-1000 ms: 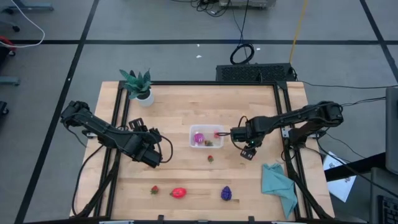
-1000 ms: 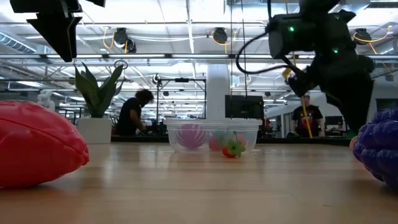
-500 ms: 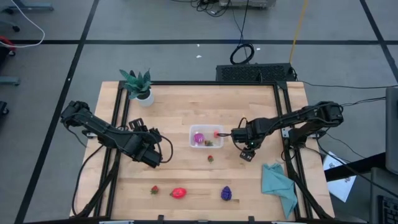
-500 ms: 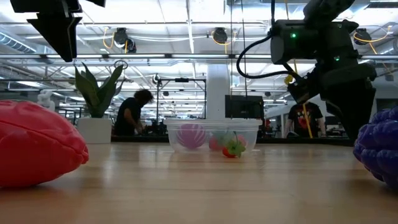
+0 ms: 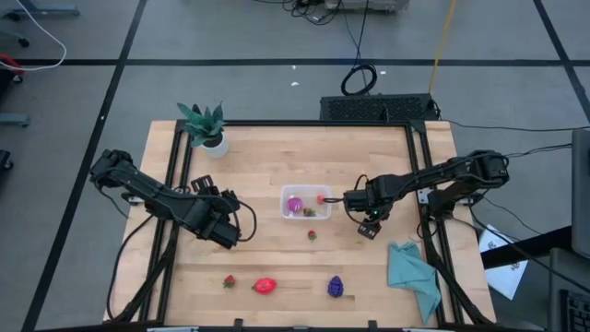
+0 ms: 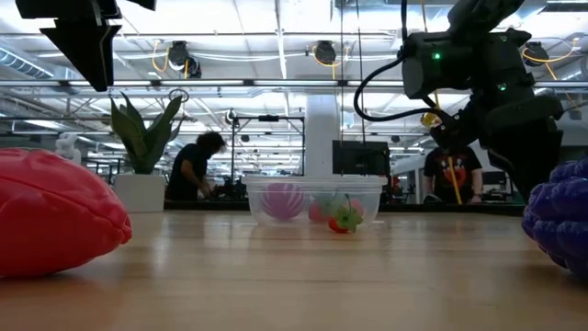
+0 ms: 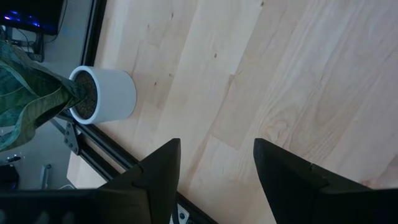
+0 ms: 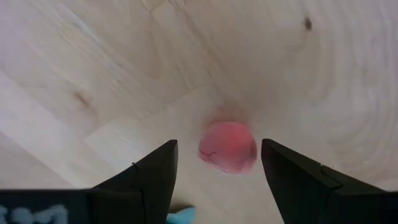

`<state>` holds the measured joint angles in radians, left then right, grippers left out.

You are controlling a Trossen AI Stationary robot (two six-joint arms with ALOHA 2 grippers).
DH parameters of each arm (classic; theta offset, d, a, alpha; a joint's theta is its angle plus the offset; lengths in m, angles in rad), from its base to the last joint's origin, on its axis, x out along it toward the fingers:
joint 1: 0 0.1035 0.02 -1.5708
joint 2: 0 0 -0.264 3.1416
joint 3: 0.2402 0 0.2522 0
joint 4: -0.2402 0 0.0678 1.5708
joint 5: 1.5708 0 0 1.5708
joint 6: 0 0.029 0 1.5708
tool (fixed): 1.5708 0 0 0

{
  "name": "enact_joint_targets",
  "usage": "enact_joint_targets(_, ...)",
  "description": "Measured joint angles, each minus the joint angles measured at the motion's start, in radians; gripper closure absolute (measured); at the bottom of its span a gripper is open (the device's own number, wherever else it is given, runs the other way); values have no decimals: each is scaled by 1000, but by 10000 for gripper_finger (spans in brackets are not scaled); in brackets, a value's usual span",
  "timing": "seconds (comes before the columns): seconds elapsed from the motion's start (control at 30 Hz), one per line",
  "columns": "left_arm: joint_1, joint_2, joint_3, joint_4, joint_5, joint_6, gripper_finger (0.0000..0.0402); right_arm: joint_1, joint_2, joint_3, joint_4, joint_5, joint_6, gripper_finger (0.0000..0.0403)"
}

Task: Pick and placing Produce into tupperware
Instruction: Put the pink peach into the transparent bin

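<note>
Beside the tupperware (image 5: 305, 203), the right gripper (image 8: 216, 180) hovers with fingers apart over a small pink-red fruit (image 8: 227, 147) on the table (image 5: 277, 166). Left gripper (image 7: 216, 168), also spread, holds nothing. No writing is legible.

big red fruit (image 6: 55, 216) and purple cluster (image 6: 558, 221) cropped, blurred, background person (image 6: 191, 170) indistinct

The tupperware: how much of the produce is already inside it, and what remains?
Done: the tupperware holds the magenta ball, a small red piece and a brownish-green piece.
In hand: nothing is gripped; the open right gripper hovers over a pink-red piece.
Left: the strawberry, small red piece, bigger red fruit and purple cluster. The left gripper waits, open.
</note>
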<state>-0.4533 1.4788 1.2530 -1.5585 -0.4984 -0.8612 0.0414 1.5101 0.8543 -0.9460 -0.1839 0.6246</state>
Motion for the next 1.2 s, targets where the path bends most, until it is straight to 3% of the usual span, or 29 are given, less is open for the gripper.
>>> enact_joint_targets(1.2, 0, 0, 0, 0, 0, 1, 192, 0, 0, -90, 97, -7, 20, 179)
